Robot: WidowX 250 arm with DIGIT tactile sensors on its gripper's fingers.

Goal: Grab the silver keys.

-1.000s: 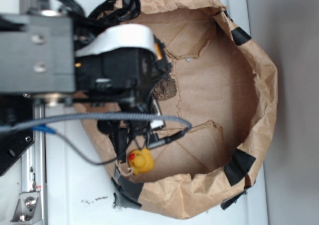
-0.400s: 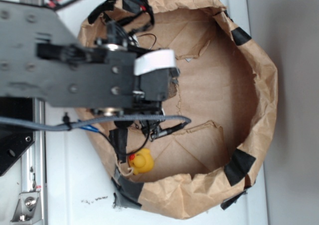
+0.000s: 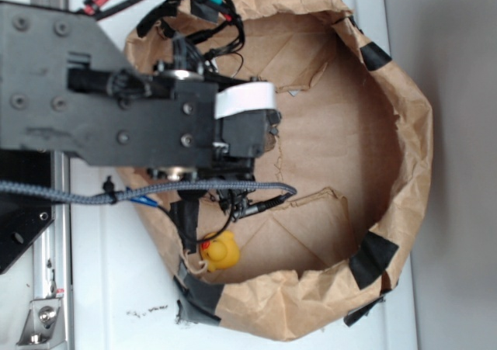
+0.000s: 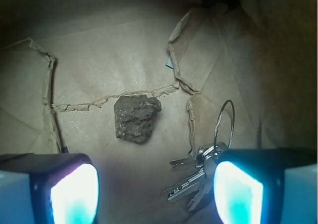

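In the wrist view the silver keys (image 4: 191,182) lie on the brown paper floor, fanned out from a thin wire loop (image 4: 224,122). My gripper (image 4: 156,191) is open above them, its jaws wide apart. The keys sit just inside the right finger (image 4: 238,194), partly under it; the left finger (image 4: 74,196) is far from them. A brown rough rock (image 4: 135,118) lies ahead, between the fingers' lines. In the exterior view the arm (image 3: 155,117) covers the keys and all but a sliver of the rock.
A crumpled brown paper bag (image 3: 404,117) with black tape patches forms a walled basin around everything. A yellow rubber duck (image 3: 219,251) sits near its lower left wall. Cables (image 3: 194,187) trail from the arm across the bag's left side.
The arm has swung over the bag's left half and lowered, now hiding most of the rock that showed a second ago. The duck has not moved.
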